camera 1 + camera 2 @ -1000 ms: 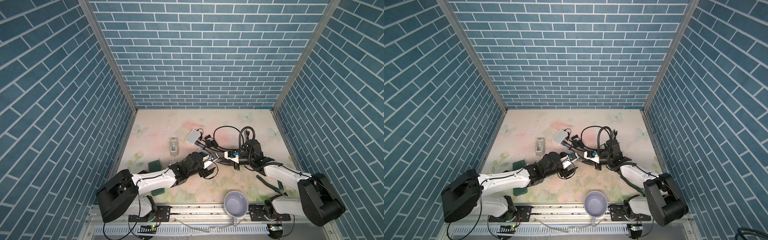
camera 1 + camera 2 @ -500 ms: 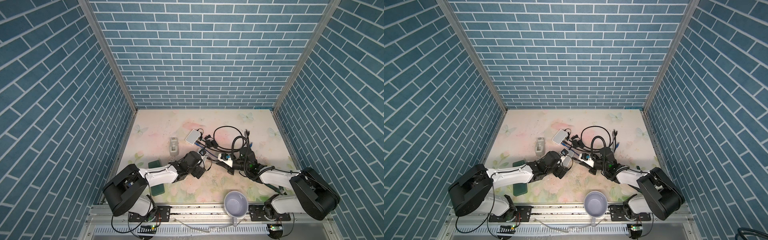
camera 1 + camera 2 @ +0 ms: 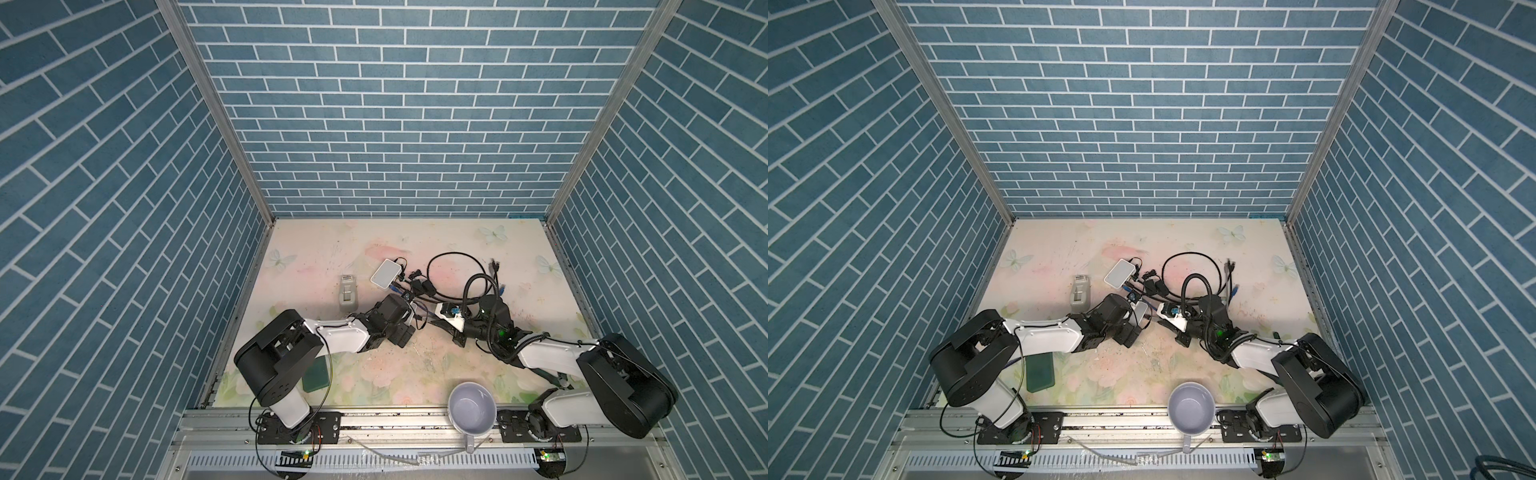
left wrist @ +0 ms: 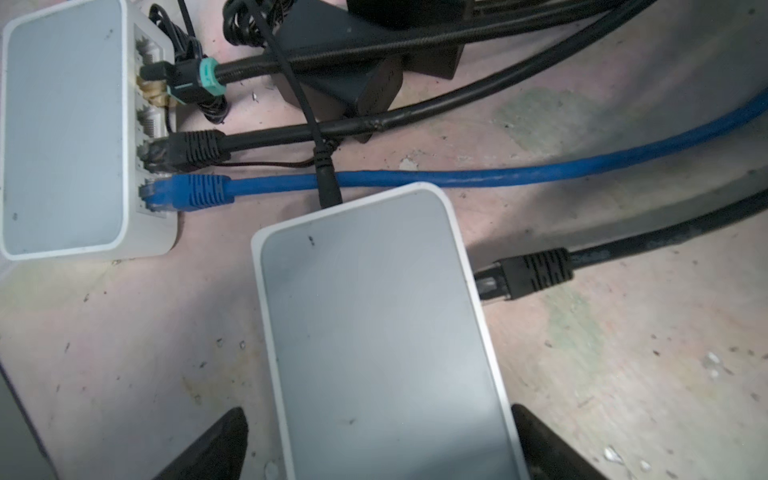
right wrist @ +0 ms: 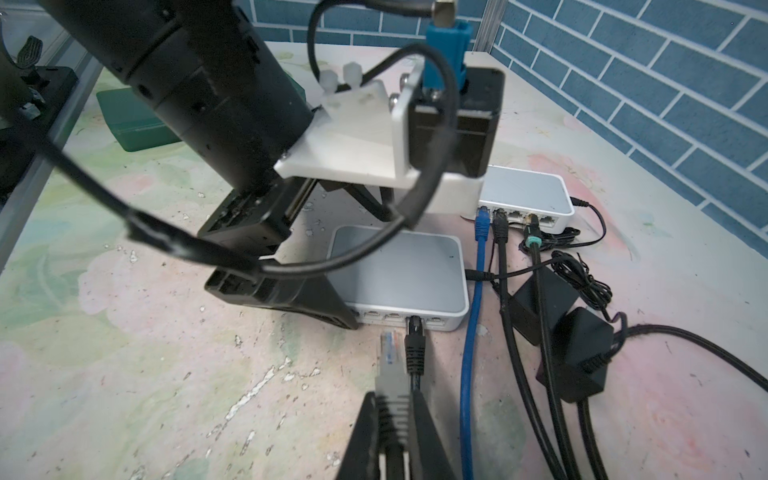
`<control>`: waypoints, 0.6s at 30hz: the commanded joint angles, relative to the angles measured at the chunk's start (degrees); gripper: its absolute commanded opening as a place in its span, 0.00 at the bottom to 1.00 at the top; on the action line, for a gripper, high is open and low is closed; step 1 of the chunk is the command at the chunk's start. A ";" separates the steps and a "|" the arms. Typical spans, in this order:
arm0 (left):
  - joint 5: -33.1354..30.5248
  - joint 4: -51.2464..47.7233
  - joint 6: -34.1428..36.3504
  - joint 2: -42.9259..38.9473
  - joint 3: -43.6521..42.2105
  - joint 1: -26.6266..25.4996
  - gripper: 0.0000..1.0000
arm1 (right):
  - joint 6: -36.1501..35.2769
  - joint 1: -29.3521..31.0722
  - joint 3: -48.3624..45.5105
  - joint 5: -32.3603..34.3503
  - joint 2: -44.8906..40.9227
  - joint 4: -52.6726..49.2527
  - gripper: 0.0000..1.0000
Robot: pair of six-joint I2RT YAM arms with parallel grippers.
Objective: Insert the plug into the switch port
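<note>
The white switch lies flat near the table's middle, seen small in both top views. My left gripper is open and straddles it, one black finger standing clear of its edge. My right gripper is shut on the grey plug. The plug's clear tip points at the switch's port row and stops a short way in front of it. A black plug sits in the port beside that spot.
A second white switch lies further back with blue and black cables plugged in. Black adapters and looped cables crowd the space between the arms. Also here: a grey stapler, a green block, and a pale mug at the front rail.
My right gripper has kept hold of the grey plug close to the near switch. My left arm has drawn back toward its base and its jaws stand wider around the switch.
</note>
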 commanded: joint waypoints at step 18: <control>8.64 1.58 -7.81 -0.36 0.89 2.73 0.45 | 7.24 5.13 -3.92 10.40 4.85 11.95 0.00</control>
